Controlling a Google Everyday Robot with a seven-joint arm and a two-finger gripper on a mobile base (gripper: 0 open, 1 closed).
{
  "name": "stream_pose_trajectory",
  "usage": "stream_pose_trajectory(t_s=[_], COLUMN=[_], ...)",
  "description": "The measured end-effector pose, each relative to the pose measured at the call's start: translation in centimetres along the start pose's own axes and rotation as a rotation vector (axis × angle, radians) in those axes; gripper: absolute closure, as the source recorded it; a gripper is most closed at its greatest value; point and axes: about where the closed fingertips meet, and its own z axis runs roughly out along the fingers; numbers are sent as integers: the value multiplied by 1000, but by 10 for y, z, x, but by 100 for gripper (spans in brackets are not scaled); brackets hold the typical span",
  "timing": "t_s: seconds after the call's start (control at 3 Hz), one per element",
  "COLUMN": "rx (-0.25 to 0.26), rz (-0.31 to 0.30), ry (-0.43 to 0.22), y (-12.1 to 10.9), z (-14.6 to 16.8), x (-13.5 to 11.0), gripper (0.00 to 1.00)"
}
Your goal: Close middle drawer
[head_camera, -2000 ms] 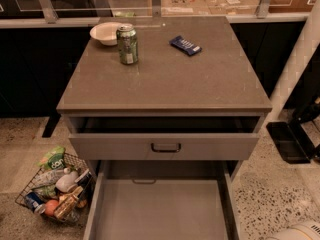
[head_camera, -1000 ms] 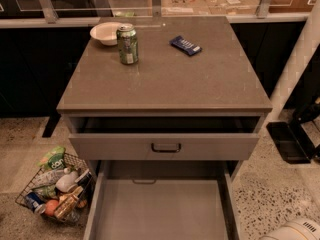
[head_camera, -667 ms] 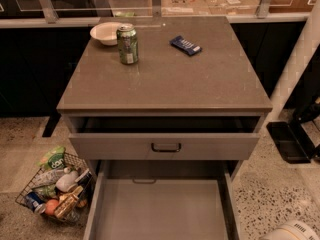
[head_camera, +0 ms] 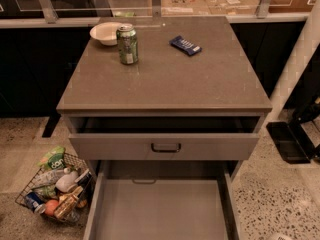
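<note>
Middle drawer (head_camera: 160,211) pulled far out below part-open top drawer (head_camera: 165,146), front panel off bottom edge. We reckon rigid, empty, light on runners: push flat on front, no grasp req'd. Pincer out of shot; we can't tell its state.

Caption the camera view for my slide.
Middle drawer pulled far out under the ajar top drawer; can, bowl above; claw out of view.

The middle drawer (head_camera: 160,209) is getting chopped off by the bottom edge, front panel and all. The top drawer (head_camera: 165,146) is hiding its inside in shadow under the tabletop (head_camera: 165,79). And the gripper is sitting out of frame (only a pale sliver (head_camera: 283,237) is peeking in bottom right, can't tell what).
</note>
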Motion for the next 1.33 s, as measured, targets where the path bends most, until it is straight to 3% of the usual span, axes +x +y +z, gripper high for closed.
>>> stream_pose_trajectory(t_s=[0.67, 1.33], rx=[22, 86], rz=[-97, -267], ry=[-5, 22], y=[-4, -33], z=[26, 40], x=[-22, -57], gripper=[100, 100])
